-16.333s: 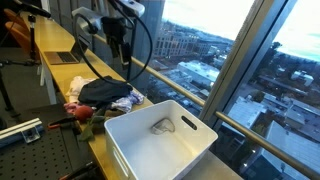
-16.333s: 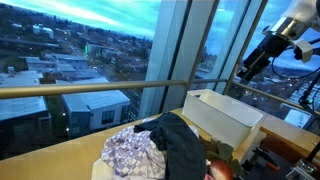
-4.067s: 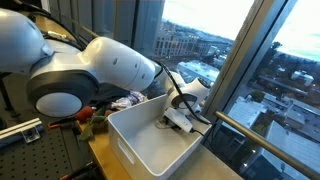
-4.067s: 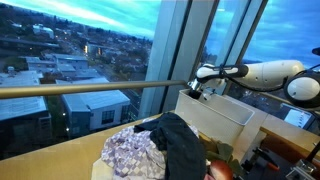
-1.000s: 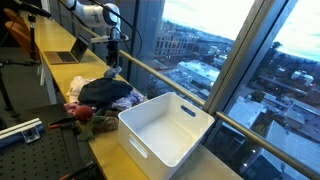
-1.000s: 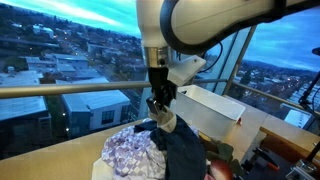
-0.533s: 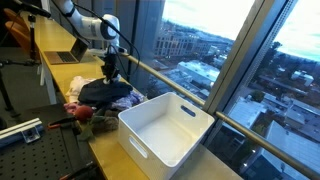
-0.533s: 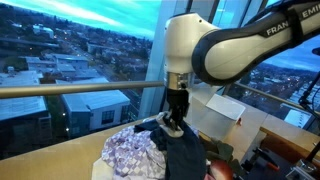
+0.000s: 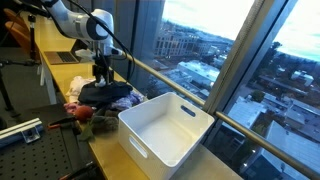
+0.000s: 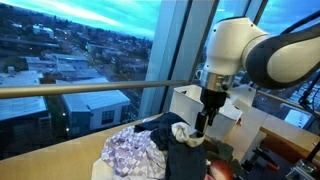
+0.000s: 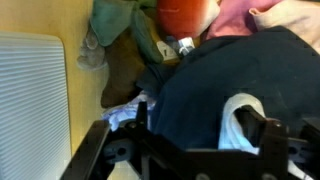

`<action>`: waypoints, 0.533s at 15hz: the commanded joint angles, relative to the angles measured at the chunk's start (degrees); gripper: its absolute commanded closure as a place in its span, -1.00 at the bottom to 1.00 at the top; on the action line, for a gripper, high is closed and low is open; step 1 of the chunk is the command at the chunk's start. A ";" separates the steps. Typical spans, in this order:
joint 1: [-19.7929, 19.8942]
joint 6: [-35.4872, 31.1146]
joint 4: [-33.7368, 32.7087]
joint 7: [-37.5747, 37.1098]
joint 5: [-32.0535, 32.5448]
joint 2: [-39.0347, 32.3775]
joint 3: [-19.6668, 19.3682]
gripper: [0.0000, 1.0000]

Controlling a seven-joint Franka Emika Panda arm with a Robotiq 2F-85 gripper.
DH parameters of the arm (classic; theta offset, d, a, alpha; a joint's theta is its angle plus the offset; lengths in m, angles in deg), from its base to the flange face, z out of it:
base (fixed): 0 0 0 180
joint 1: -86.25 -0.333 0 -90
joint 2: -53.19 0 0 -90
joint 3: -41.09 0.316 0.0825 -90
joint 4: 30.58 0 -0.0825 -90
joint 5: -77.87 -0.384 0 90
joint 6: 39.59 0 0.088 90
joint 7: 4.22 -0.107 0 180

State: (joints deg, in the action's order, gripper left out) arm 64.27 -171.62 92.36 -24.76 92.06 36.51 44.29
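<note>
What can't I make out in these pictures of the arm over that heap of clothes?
- In an exterior view: whether the end effector touches the dark garment; both are small and dark.
- Wrist view: what lies beneath the dark garment, which hides it.
- In an exterior view: much of the white bin, behind the arm.

- We see tall windows (image 9: 215, 50) along the right, a dusk city beyond.
- We see a metal rail (image 10: 90, 88) crossing the glass.
- We note a wooden bench (image 9: 48, 45) running far left.
</note>
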 commanded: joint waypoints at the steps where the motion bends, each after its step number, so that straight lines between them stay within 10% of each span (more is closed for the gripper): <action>1: 3.02 -3.29 7.84 1.28 0.54 8.71 2.03 -1.00; 8: 6.84 -14.96 7.50 9.34 0.56 9.15 3.13 -1.00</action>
State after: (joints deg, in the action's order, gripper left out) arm 68.52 -180.61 100.10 -19.79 92.30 46.52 45.88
